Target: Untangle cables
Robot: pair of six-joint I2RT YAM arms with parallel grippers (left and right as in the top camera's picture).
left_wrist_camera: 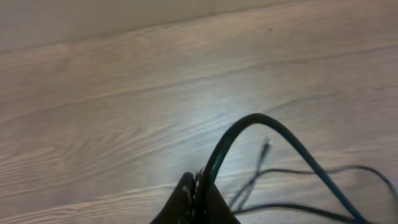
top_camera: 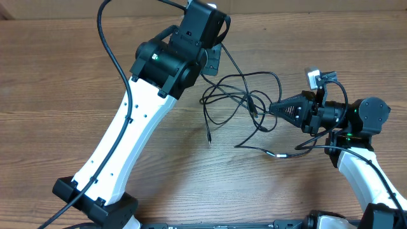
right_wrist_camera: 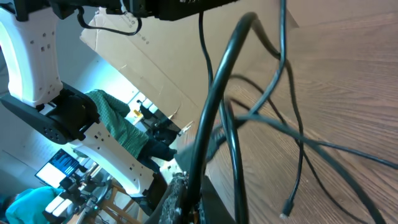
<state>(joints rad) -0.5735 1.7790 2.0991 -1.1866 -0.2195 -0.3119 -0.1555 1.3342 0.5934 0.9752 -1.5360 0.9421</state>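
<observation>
Thin black cables (top_camera: pixel 250 103) in a loose tangle held up above the wooden table (top_camera: pixel 57 76), mid-scene, a little right of centre. At the tangle's far left edge, the left gripper (left_wrist_camera: pixel 198 186) — clenched on one strand, arching up and out from between its fingertips. At the tangle's right edge, the right gripper (top_camera: pixel 272 109), pointed left, likewise pinched tight on a strand. Loops hang in the air between the two. One loose end with a small plug (top_camera: pixel 208 137) near and left of the tangle; another — a silver-tipped plug (top_camera: pixel 280 154) — just beside the right gripper, on its near side.
</observation>
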